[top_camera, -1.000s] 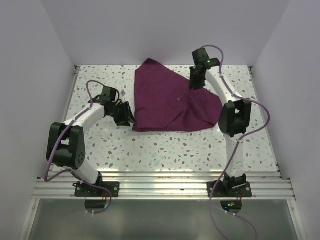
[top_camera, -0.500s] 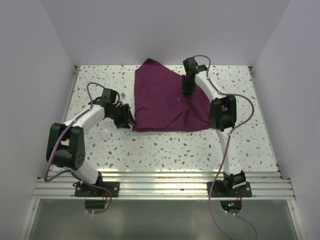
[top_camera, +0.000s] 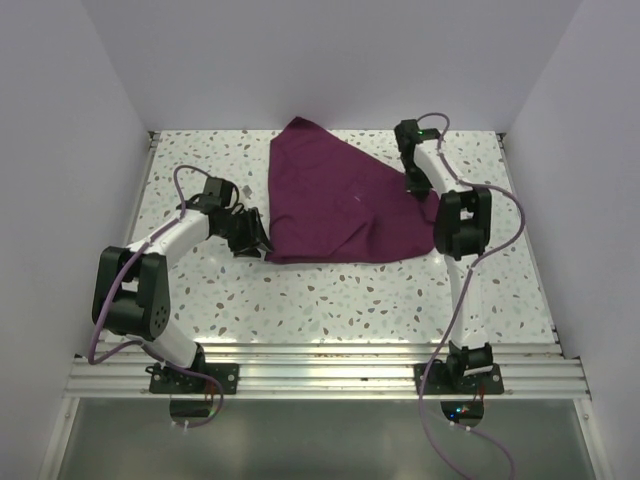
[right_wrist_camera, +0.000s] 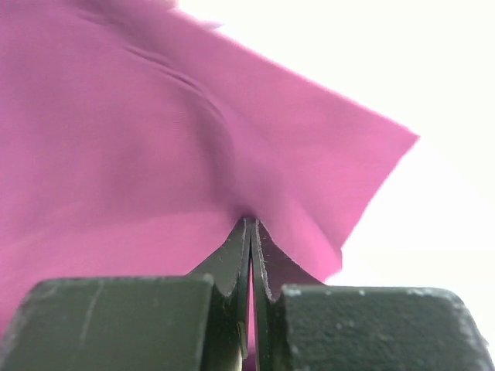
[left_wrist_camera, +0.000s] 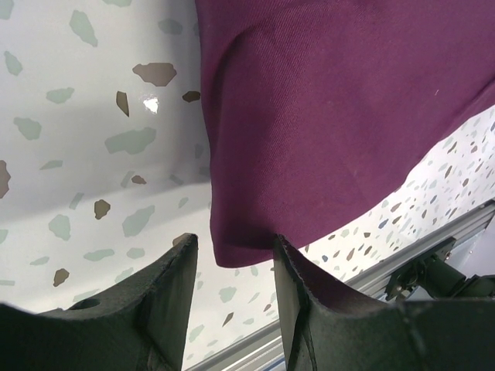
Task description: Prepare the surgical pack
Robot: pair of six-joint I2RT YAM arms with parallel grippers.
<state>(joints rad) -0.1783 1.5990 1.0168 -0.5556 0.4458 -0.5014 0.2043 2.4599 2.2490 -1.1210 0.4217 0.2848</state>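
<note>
Right gripper (top_camera: 414,186) is pinched fully shut on the maroon cloth (top_camera: 330,200), with the fabric bunching into a small peak at its closed tips in the right wrist view (right_wrist_camera: 249,224). A second ago this gripper was part open and hung over the cloth's 1 o'clock edge. Half a second ago it had moved inward over the fabric, and now it sits further out, at the cloth's 3 o'clock edge. The left gripper (top_camera: 250,238) has not moved and is partly open as before, holding nothing. It sits at the cloth's 8 o'clock corner, and in the left wrist view that corner of the cloth (left_wrist_camera: 332,116) lies right at the gap between its two fingertips (left_wrist_camera: 232,247), ungripped. The cloth lies as a rough triangle on the far middle of the speckled table (top_camera: 350,290), one point toward 12 o'clock and its long edge nearest the arms. Its outline has barely changed.
</note>
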